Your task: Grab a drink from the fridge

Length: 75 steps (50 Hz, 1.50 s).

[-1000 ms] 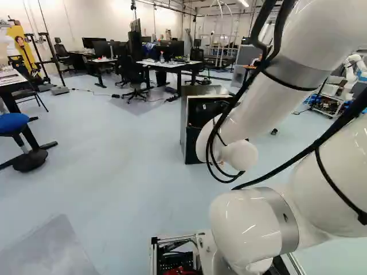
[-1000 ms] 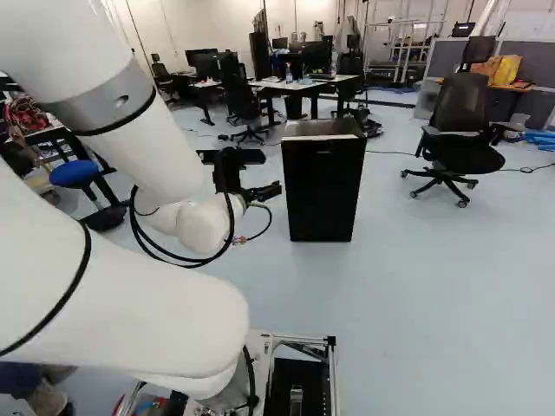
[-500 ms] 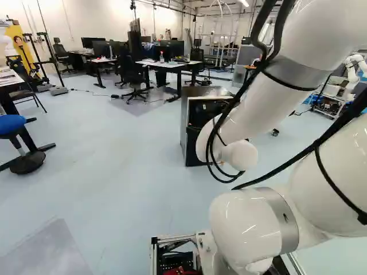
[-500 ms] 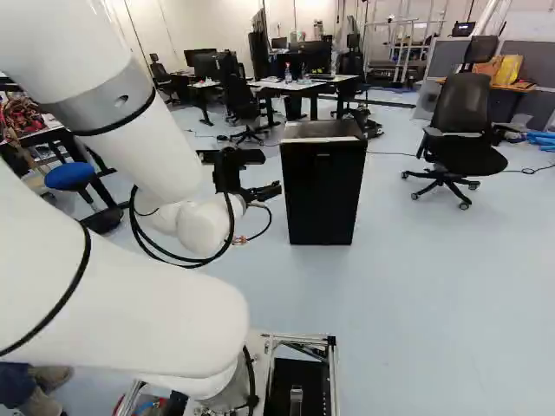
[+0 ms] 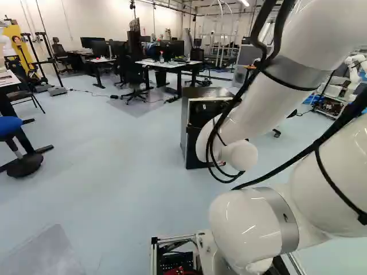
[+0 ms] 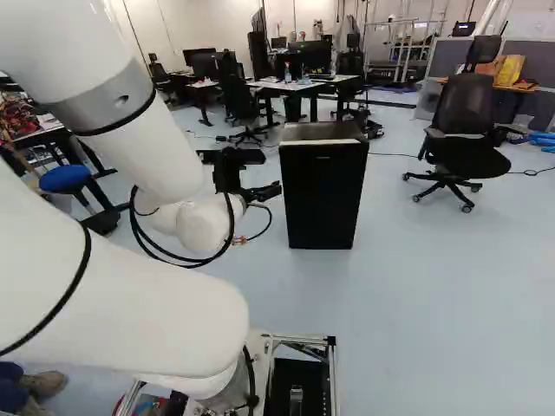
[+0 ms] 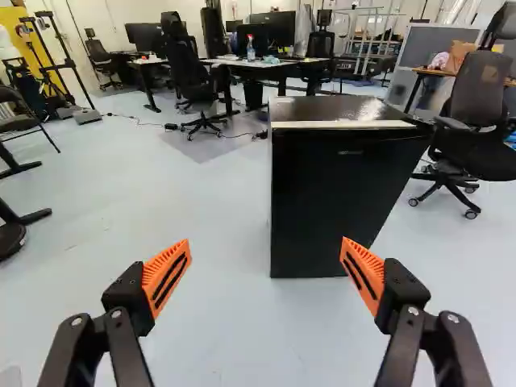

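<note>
In the right base view my gripper (image 6: 260, 192) reaches out beside the black fridge (image 6: 324, 195), on its left side there, with its fingertips reaching the fridge's edge. The wrist view shows the gripper (image 7: 266, 266) open, its orange pads wide apart and nothing between them. Ahead of it stands the small fridge (image 7: 339, 193), upright on the floor, its black door closed and facing the camera. In the left base view the arm partly covers the fridge (image 5: 192, 129). No drink is visible; the inside of the fridge is hidden.
A black office chair (image 6: 464, 130) stands right of the fridge in the right base view. Behind are desks (image 5: 163, 65) with monitors and chairs. A blue stool (image 5: 11, 126) stands at the left of the left base view. Another robot (image 5: 352, 69) is at its far right.
The base has moved a little forward: the fridge looks slightly nearer, and the stool has shifted outward. The arm holds its pose against its lowest joint.
</note>
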Motion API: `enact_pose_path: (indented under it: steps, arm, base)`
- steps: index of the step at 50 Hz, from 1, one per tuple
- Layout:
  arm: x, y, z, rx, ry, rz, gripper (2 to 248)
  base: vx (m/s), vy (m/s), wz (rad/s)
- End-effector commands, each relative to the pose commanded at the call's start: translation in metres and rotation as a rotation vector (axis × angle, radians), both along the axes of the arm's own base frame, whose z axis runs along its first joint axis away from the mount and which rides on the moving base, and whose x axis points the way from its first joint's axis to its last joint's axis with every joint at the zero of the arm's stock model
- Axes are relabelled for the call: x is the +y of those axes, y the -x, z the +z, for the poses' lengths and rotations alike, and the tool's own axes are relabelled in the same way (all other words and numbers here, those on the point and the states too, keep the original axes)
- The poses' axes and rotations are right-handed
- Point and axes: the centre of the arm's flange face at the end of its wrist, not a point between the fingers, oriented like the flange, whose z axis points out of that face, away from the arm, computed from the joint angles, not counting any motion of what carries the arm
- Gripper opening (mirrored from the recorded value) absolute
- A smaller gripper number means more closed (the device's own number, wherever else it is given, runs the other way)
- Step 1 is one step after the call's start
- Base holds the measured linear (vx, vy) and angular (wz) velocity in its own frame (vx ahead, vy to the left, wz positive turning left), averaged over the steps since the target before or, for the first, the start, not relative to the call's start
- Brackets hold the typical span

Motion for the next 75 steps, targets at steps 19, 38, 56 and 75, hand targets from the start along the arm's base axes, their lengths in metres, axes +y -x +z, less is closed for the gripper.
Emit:
enact_pose_path:
  steps: [19, 38, 56, 75]
  arm:
    - [0.0000, 0.0000, 0.0000, 0.000, 0.000, 0.000, 247]
    - [0.0000, 0.0000, 0.0000, 0.000, 0.000, 0.000, 247]
    - [0.0000, 0.0000, 0.0000, 0.000, 0.000, 0.000, 247]
    - [0.0000, 0.0000, 0.0000, 0.000, 0.000, 0.000, 247]
  base:
    - [0.078, 0.001, -0.002]
    - [0.076, 0.000, -0.003]
    - [0.067, 0.000, -0.009]
    - [0.082, -0.020, -0.089]
